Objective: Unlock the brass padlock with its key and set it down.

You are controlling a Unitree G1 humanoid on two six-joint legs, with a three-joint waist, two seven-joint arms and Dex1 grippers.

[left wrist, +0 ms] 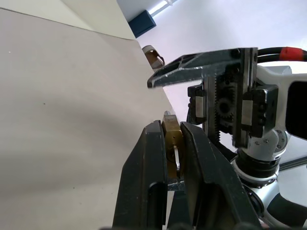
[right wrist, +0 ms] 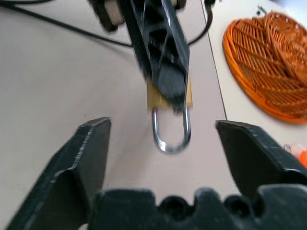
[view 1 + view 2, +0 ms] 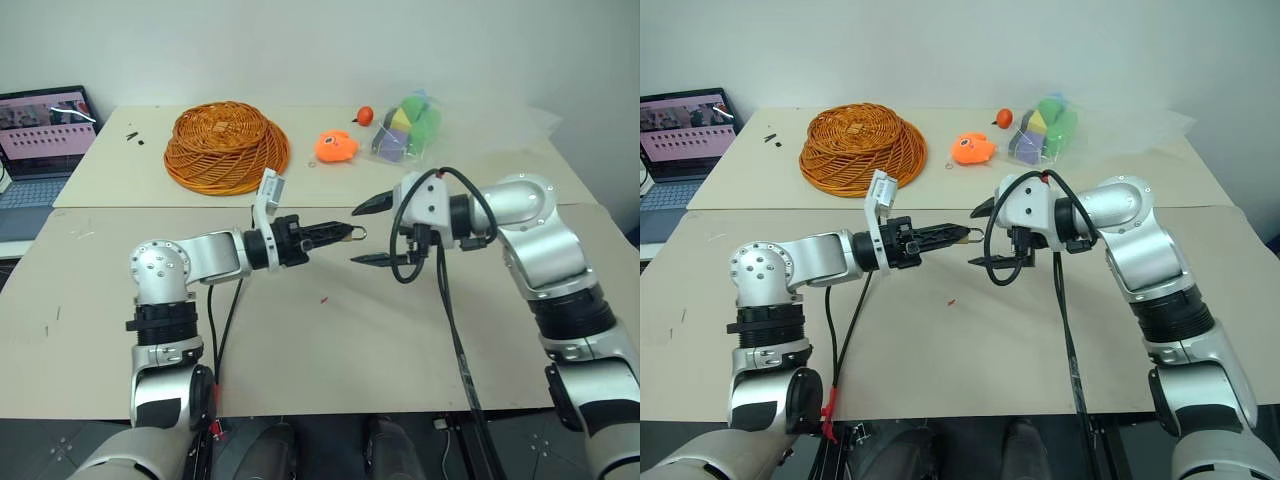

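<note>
The brass padlock [image 1: 171,143] is pinched at the tip of my left gripper [image 3: 340,232], which is shut on it and reaches level toward the right, above the table. Its silver shackle [image 2: 170,134] sticks out past the fingers and looks closed. My right gripper [image 2: 163,123] faces it from the right and stands open. One finger is above the lock and one below, neither touching it. The key is in the keyhole, between my left gripper's fingers.
At the back of the cardboard-covered table [image 3: 300,340] lie an upturned orange wicker basket [image 3: 227,147], an orange toy [image 3: 336,147] and a bag of coloured blocks [image 3: 408,128]. A laptop [image 3: 45,135] sits far left. A red speck [image 3: 323,298] lies below the grippers.
</note>
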